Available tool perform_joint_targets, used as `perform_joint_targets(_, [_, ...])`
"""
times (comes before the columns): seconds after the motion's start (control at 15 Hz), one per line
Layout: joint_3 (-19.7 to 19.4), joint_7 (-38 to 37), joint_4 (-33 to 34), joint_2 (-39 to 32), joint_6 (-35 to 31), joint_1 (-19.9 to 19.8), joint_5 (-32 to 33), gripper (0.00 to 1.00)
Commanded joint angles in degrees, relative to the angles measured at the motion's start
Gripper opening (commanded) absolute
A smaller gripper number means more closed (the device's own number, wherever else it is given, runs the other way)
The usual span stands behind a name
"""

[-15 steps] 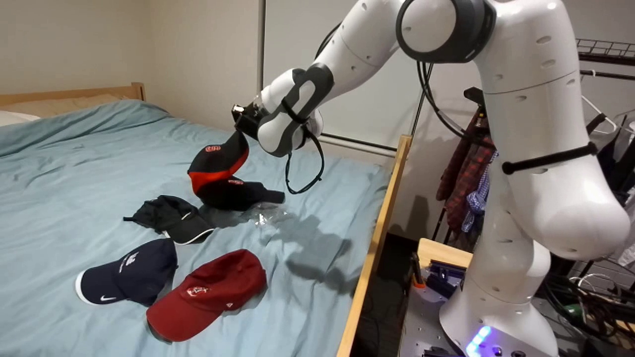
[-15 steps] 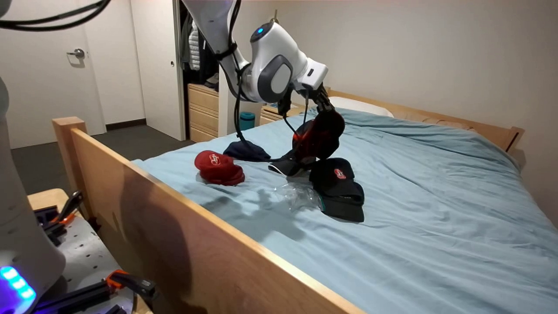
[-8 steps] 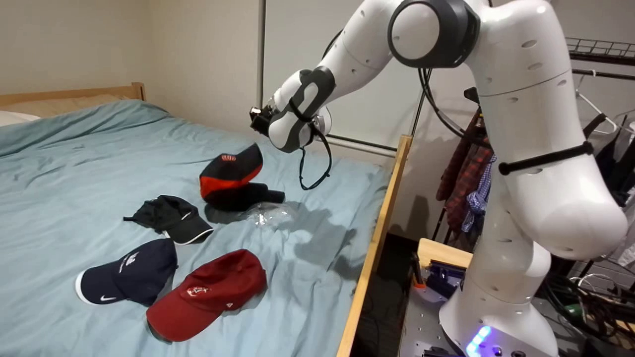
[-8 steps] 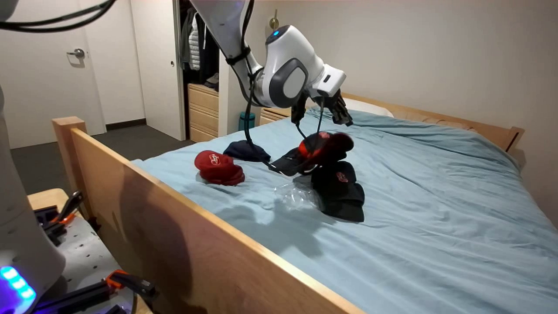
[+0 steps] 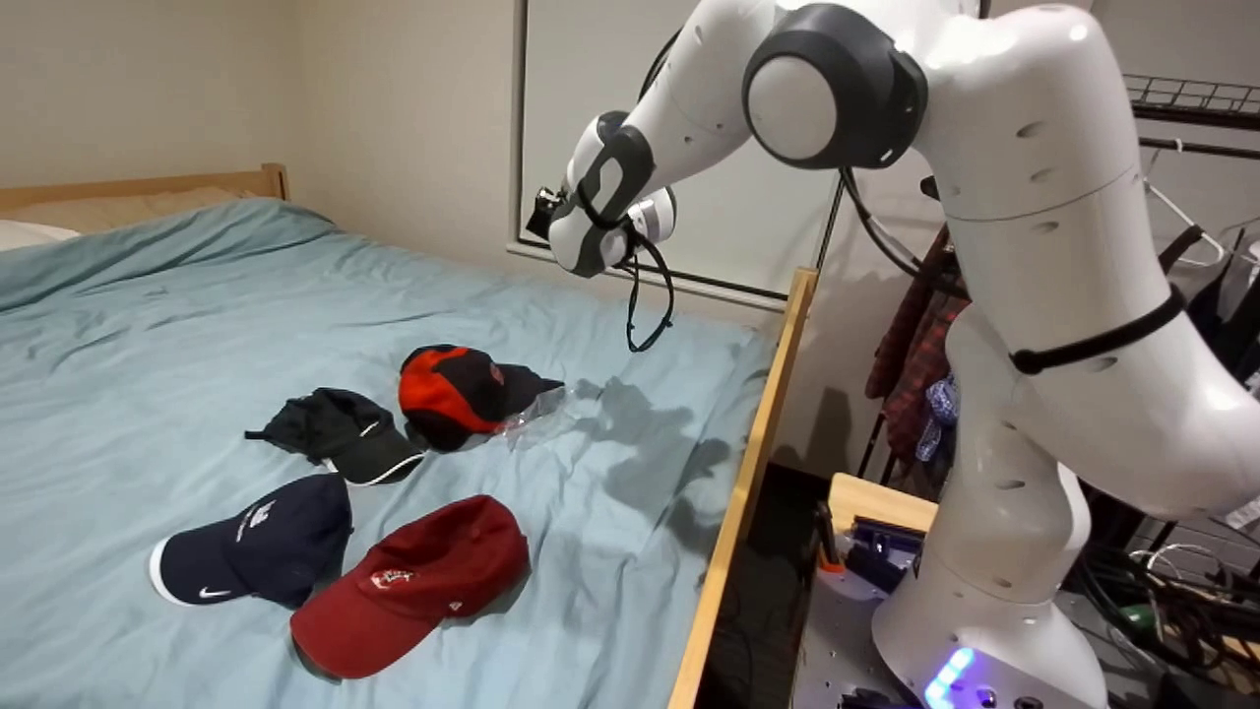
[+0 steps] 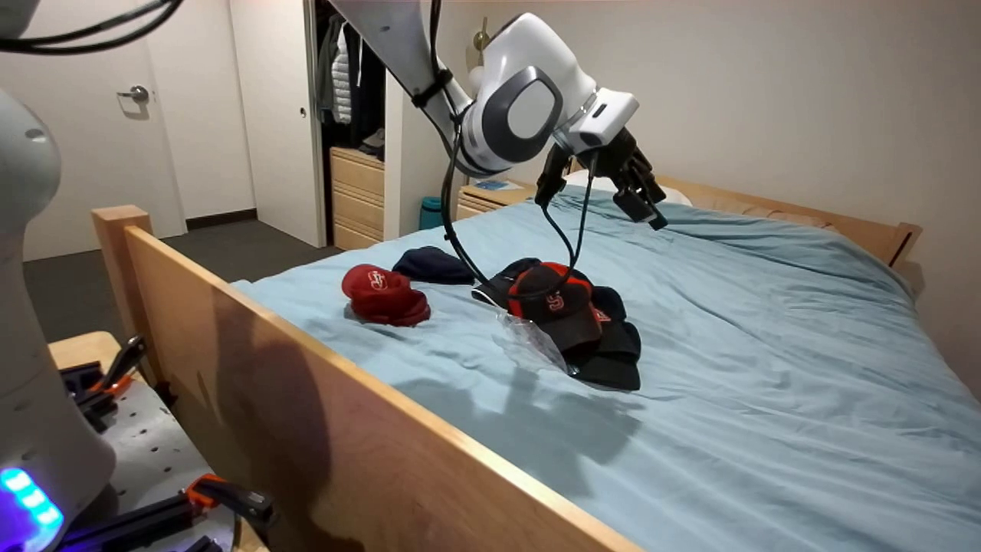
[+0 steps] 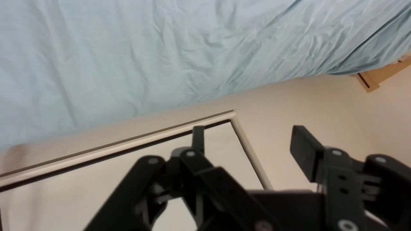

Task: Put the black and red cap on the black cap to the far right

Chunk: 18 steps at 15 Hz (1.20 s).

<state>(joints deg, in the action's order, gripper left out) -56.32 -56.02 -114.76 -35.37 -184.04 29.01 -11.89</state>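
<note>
The black and red cap (image 5: 448,389) rests crown up on top of the black cap (image 6: 611,373), and both exterior views show the pile. Its brim points towards the bed's footboard. Under it, layered black brims and part of a dark side stick out; the rest of the lower headwear is covered. Well above the pile, and clear of it, my gripper (image 6: 647,213) hangs in the air. In the wrist view the gripper (image 7: 249,138) has its two fingers spread wide, with only wall and a framed panel visible between them. No cap appears in that view.
Clear plastic (image 6: 529,341) touches the pile. Beside it lie a small black cap with a white edge (image 5: 340,433), a navy cap (image 5: 256,542) and a dark-red cap (image 5: 413,591). The wooden footboard (image 6: 368,376) stands between robot base and blanket.
The gripper opened and let go of the black and red cap, which dropped and tipped over onto the black cap. The arm rose and drew away from the pile.
</note>
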Motion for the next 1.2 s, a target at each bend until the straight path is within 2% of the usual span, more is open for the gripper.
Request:
perform_joint_targets(0.0, [-10.1, -2.3, -2.4, -1.9, 3.4, 10.6, -0.9, 0.98])
perform_joint_targets(0.2, [-12.1, 1.3, -5.2, 3.3, 6.7, 17.4, 2.1, 1.00])
perform_joint_targets(0.47, [-11.2, 5.7, -8.9, 10.7, 8.9, 25.5, 5.6, 1.00])
perform_joint_targets(0.87, [-14.0, 5.9, -13.2, 16.7, 22.5, 39.3, 8.9, 1.00])
perform_joint_targets(1.0, [-13.4, 4.8, -14.4, 18.2, 27.4, 42.3, 8.3, 1.00])
perform_joint_targets(1.13, [-9.1, 4.8, -15.7, 21.7, 29.5, 41.1, 10.4, 1.00])
